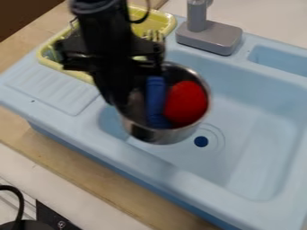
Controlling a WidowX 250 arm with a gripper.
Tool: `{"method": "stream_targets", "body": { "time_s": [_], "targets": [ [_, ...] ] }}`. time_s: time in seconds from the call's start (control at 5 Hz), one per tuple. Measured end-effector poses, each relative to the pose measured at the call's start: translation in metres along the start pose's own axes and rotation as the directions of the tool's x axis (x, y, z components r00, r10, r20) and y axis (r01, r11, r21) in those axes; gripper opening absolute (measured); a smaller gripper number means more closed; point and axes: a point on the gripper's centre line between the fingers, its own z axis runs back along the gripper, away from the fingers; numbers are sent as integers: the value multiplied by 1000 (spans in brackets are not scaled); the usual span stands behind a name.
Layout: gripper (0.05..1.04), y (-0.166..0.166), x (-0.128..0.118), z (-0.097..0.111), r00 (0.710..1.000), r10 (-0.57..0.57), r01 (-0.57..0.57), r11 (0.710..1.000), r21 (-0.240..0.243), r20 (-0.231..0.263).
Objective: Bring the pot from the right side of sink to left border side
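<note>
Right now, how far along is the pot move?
Looks done: pot grasped, with a red item and a blue item inside.
In hand: the carry; gripper has the pot over the left end of the basin.
Left: clear the basin edge, set it on the ribbed left border, let go.

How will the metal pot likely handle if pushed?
The pot looks metallic, so probably stiff. Its smooth, shiny wall could be slippery. With the red item and blue item inside, it may tip unevenly if they shift.
</note>
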Motion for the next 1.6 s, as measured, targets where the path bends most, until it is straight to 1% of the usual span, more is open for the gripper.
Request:
{"method": "stream_targets", "body": {
  "time_s": [0.2,0.4,0.6,0.8,1.0,1.2,1.4,1.6],
  "targets": [
    [62,23,-2,3,990,140,-141,989,31,30],
    [62,40,-2,3,970,239,-241,969,49,37],
    [62,60,1,0,943,330,-332,941,61,35],
    [62,75,4,-4,920,389,-391,919,57,43],
    [62,86,8,-8,901,431,-433,900,41,49],
    [62,89,11,-11,907,417,-420,906,46,58],
    [62,95,10,-13,906,421,-423,905,50,52],
    [61,101,10,-12,907,418,-421,905,66,60]
  ]
}}
